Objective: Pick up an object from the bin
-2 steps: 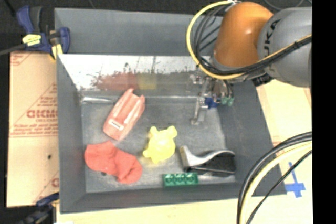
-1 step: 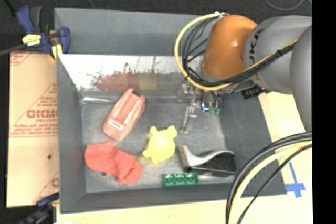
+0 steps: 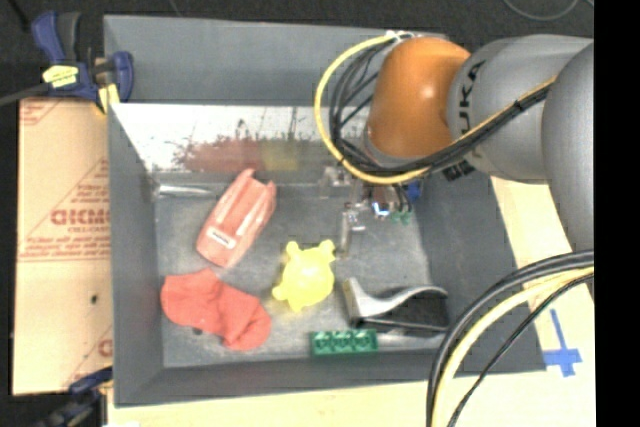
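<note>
Camera view. Grey bin (image 3: 135, 235). Claw (image 3: 352, 215): low over the bin's middle; how wide it stands, cannot tell. Nearest item: yellow toy figure (image 3: 303, 277), just beside the claw. Pink oblong case (image 3: 237, 217), left. Red cloth (image 3: 215, 310), front left. Green block (image 3: 344, 343) and grey-black strap (image 3: 400, 307), front.

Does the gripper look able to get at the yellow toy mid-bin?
Probably yes: the yellow toy lies uncovered on the bin floor, close beside the gripper, with nothing between them; the pink oblong case lies apart.
</note>
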`<state>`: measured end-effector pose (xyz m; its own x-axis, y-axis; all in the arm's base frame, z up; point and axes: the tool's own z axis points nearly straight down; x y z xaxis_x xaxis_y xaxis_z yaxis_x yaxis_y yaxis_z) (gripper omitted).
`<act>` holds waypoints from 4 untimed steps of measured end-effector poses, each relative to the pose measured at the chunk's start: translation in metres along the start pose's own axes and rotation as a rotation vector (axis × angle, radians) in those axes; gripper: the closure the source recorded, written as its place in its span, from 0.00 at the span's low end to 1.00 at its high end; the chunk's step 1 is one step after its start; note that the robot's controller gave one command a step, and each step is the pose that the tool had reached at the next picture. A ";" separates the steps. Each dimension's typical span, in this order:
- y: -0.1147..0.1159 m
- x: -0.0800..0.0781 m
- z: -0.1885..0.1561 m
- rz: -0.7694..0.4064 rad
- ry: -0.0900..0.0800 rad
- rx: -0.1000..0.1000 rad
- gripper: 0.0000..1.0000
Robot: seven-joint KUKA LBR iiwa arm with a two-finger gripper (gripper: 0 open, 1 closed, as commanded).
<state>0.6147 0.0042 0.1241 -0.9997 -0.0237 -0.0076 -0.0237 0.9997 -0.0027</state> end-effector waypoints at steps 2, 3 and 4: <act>0.038 0.026 0.034 -0.151 0.003 -0.002 0.00; 0.040 0.011 0.024 -0.317 0.005 -0.003 0.00; 0.005 0.043 0.053 -0.040 0.000 -0.002 1.00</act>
<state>0.5715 0.0077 0.0707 -0.9979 -0.0638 -0.0080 -0.0638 0.9980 -0.0011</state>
